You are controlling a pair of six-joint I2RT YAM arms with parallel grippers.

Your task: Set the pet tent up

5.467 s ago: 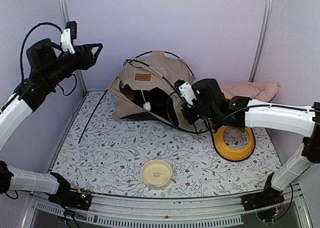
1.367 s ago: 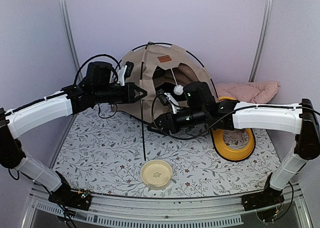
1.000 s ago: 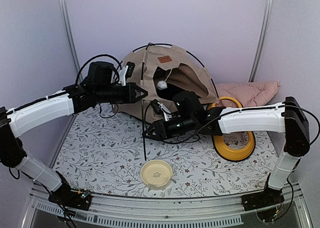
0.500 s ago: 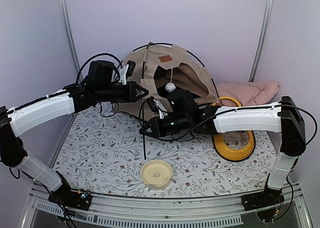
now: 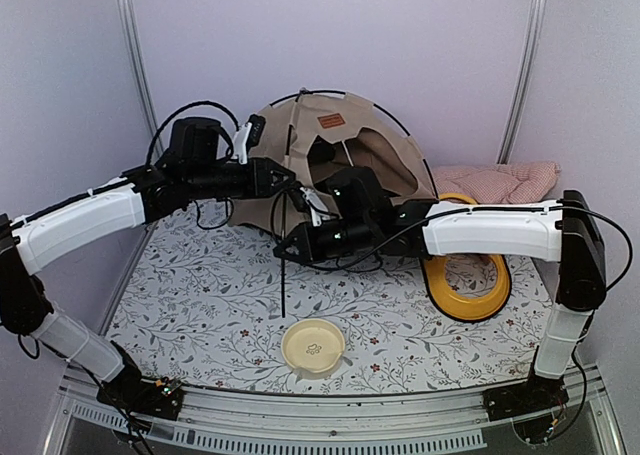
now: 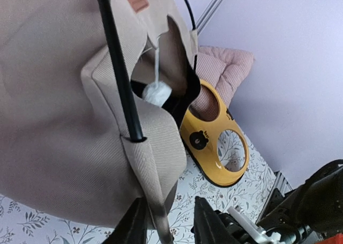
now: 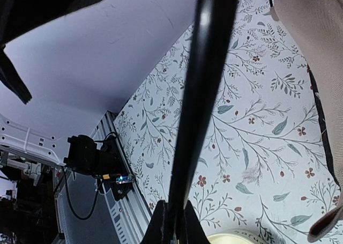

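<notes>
A table spread with a white cloth printed with leafy sprigs (image 5: pixel 200 305) fills the floor of the lilac-walled booth. At its back, left of the middle, stands the tan-beige fabric dome tent (image 5: pixel 375 140), upright, its arched doorway facing front and right.

The white-and-black left arm (image 5: pixel 80 220) reaches in from the left to the tent's front. The white-and-black right arm (image 5: pixel 490 230) stretches across from the right, in front of the doorway.

A pink-and-white checked cushion (image 5: pixel 505 180) lies at the back right, just beside the tent. A yellow oval feeder tray with two round openings (image 5: pixel 450 300) leans in front of it. A round cream bowl (image 5: pixel 313 347) sits near the front edge.

A thin black pole (image 5: pixel 282 290) comes down from the tent's front towards the cloth, ending behind the bowl. The right gripper (image 7: pixel 174 225) is clamped tight on this pole.

The left gripper (image 6: pixel 169 225) has its jaws a little apart. A fabric sleeve edge of the tent runs between them, against one finger and clear of the other, so nothing is pinched. Another stretch of pole enters that sleeve just above.

A white pompom toy on a string (image 6: pixel 156 94) hangs in the doorway. A small brown label patch (image 5: pixel 331 121) sits above the arch.
</notes>
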